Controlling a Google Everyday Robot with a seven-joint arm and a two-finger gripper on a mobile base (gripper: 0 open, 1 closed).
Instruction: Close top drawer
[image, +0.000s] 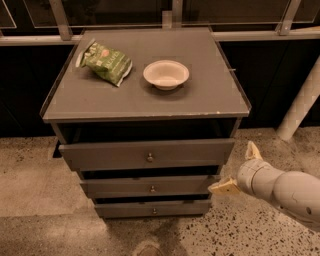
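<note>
The top drawer (115, 155) is the widest dark grey front of three, with a small round metal knob (149, 157) at its centre. It stands pulled out a little from the grey cabinet (90, 100), with a dark gap above it. My gripper (238, 168) is at the cabinet's lower right, just off the drawer's right end. It is open, with one cream fingertip (252, 150) up near the drawer's corner and the other (223, 186) lower, by the middle drawer (115, 187). It holds nothing.
A green snack bag (106, 61) and a white bowl (166, 74) lie on the cabinet top. The bottom drawer (152, 209) sits below. A white post (300, 102) leans at the right. Speckled floor (45, 200) lies around, and a dark railing is behind.
</note>
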